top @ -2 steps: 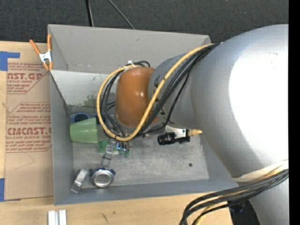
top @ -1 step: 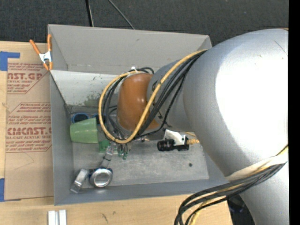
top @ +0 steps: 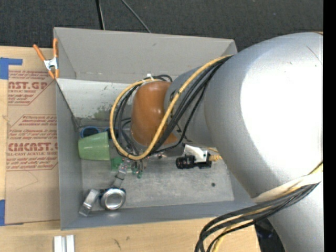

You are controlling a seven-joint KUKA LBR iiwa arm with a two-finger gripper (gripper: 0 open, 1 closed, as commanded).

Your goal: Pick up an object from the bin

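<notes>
The tool hangs low over the floor of the grey metal bin, under the orange wrist cover. Whether it is released or clenched cannot be told, and nothing shows in its grasp. Nearest it, just beside at ten o'clock, a pale green plastic cup lies on its side. Near at seven o'clock lies a silver wristwatch, with part of its metal strap at its left. At three o'clock, farther off, lies a small black-and-white gadget. Behind the cup, a blue thing peeks out.
</notes>
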